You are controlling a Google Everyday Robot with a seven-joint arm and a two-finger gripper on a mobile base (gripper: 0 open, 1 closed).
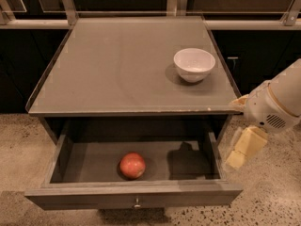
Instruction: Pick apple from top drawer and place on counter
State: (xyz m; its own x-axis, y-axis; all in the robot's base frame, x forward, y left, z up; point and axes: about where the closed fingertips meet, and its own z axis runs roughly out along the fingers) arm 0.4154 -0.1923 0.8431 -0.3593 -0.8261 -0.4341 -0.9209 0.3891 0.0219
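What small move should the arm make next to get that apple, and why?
Probably bring the gripper in over the open top drawer, toward the apple. It hangs outside the drawer's right side, and the apple lies untouched near the drawer's front.

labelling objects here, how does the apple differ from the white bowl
The apple is red and lies in the open top drawer; the white bowl is larger and stands upright on the counter. Both are round. The gripper hangs outside the drawer's right side, touching neither.
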